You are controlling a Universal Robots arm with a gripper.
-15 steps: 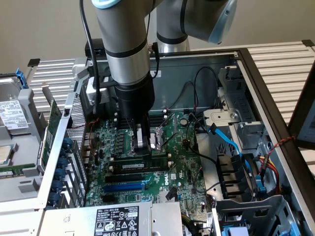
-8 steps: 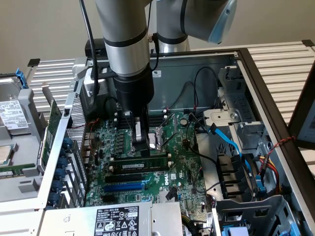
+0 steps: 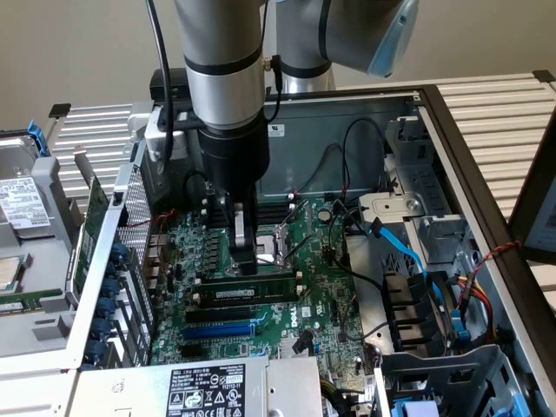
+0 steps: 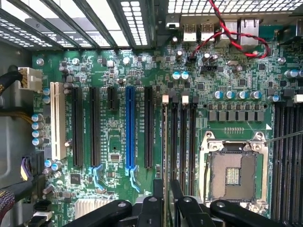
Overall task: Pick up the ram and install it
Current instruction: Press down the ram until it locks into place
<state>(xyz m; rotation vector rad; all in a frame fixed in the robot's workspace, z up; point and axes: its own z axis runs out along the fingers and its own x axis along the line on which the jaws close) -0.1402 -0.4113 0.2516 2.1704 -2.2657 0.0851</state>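
— Exterior view first: we see the gripper (image 3: pixel 246 261) with its jaws set narrow, close to but not holding the ram (image 3: pixel 265 288) near mid-length.

— And the stick's look?

— Thin, long, dark green, with flat black chips. It stands on edge over the green motherboard (image 3: pixel 326 287), parallel to the glossy blue slot (image 3: pixel 217 331) and just beside the black slots (image 3: pixel 228 311). Whether it is seated, we cannot tell.

— On the wrist view we see it edge-on, a fine line beside the square, metal-framed socket (image 4: pixel 233 175).
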